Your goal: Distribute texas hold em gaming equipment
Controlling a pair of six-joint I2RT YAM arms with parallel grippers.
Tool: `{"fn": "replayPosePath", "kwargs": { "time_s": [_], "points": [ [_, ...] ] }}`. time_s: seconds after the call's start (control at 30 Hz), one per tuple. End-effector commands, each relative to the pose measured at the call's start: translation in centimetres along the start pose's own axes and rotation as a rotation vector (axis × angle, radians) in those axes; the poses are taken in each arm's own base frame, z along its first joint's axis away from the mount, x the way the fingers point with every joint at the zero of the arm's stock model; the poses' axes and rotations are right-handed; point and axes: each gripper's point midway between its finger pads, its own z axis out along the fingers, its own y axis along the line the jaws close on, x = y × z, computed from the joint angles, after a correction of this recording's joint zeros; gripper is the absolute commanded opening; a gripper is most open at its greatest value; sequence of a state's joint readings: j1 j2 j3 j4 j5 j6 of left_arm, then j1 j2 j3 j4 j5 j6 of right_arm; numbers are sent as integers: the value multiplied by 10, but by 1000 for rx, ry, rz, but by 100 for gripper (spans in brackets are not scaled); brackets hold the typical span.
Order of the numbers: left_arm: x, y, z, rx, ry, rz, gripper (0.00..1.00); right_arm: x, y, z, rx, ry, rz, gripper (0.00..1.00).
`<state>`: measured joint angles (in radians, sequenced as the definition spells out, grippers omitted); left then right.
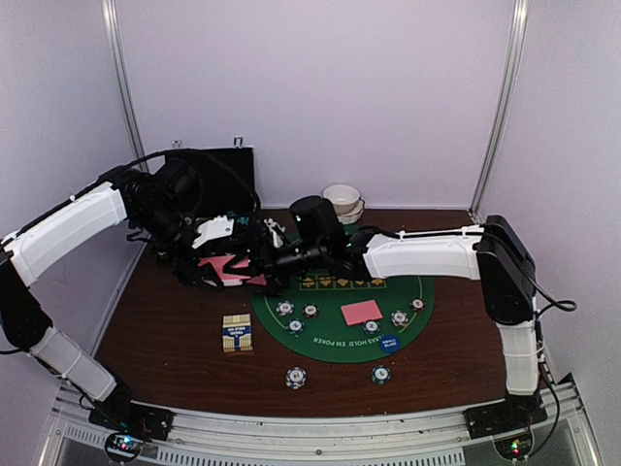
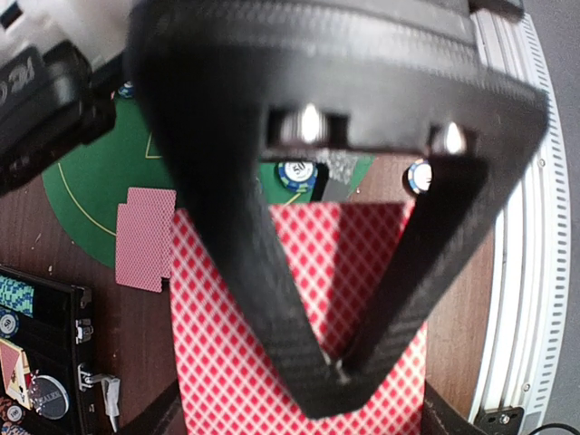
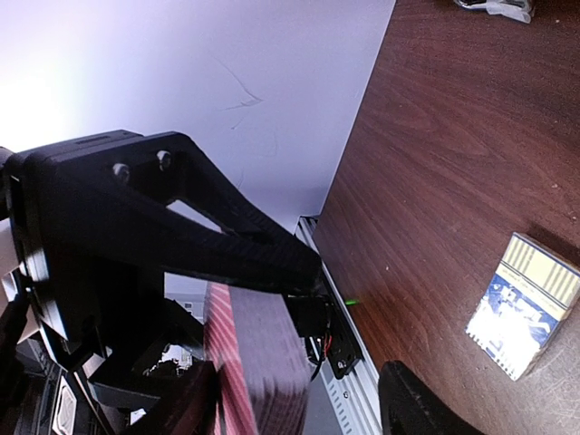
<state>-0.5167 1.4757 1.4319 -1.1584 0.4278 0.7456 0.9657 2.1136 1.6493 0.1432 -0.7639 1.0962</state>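
1. Writing first: the green mat (image 1: 340,335) reads "TEXAS HOLD EM POKER" along its near rim. The print on the blue-and-gold card box (image 1: 237,333) is too small to make out.
2. The left arm swings in from the left side, and the left gripper (image 1: 221,264) hangs well above the table, just in front of the black case (image 1: 218,175).
3. That gripper is clamped on the deck of cards (image 2: 217,362): red-diamond backs fill the whole span from finger to finger.
4. The right arm stretches flat across the mat to meet it. The right gripper (image 1: 254,266) straddles the same deck edge-on, with its jaws apart and a gap showing on one side.
5. Most of the poker chips (image 1: 284,308) and a loose card (image 1: 361,312) lie on the mat, off to the right of both grippers. The card box sits on their near side.
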Motion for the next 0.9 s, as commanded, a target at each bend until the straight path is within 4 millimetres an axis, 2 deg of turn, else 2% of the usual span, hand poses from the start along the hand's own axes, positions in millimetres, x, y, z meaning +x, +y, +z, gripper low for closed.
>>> {"fn": "replayPosePath", "kwargs": {
  "time_s": [0.0,0.2,0.4,0.57,0.87],
  "points": [
    [-14,3,-11,-17,-62,8,34,4,-22,-17,97,4,17,60],
    [-14,3,-11,-15,-63,8,34,0,2,-26,59,-3,-7,53],
    [-14,3,-11,-14,-62,7,34,-1,23,-37,35,-10,-15,35],
    [-14,3,-10,-13,-59,6,34,4,22,-41,51,3,-1,19],
    [-13,4,-10,-18,-54,9,34,5,25,-50,53,-1,19,2]
  ]
}}
